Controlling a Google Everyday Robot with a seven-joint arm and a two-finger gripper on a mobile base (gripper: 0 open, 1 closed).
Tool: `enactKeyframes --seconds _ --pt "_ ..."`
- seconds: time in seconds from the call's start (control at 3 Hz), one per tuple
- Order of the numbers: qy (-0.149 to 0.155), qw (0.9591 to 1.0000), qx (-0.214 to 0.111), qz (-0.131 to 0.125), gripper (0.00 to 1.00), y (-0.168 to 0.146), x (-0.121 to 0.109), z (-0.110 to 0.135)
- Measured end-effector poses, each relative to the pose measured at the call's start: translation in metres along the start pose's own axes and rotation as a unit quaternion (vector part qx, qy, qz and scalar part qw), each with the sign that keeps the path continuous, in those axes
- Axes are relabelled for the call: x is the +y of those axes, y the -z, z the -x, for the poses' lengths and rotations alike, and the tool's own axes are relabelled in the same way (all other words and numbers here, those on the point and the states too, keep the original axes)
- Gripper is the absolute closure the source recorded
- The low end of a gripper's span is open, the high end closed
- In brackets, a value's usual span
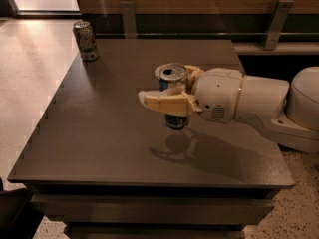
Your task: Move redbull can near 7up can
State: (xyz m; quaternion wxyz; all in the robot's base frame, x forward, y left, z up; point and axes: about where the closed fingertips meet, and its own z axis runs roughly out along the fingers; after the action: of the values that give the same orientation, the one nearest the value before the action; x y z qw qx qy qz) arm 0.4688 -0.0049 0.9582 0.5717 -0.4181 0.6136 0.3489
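The redbull can, slim and blue and silver with a shiny top, hangs upright above the middle of the dark table. Its shadow lies on the tabletop below it. My gripper is shut on the redbull can, with one cream finger across the can's front and the white arm reaching in from the right. The 7up can, greyish with reddish markings, stands upright at the table's far left corner, well away from the gripper.
A wooden wall with two metal brackets runs behind the table. Light floor lies to the left, past the table's left edge. My arm covers the right side of the table.
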Motion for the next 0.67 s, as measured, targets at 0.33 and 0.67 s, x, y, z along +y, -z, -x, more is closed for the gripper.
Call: enactKeyframes --seconds 0.33,0.67 --pt "0.005 0.9998 -0.001 -0.022 1.00 0.002 -0.039 0.036" --pt "-0.009 0.9990 -0.021 -0.039 1.00 -0.010 -0.075 0.064"
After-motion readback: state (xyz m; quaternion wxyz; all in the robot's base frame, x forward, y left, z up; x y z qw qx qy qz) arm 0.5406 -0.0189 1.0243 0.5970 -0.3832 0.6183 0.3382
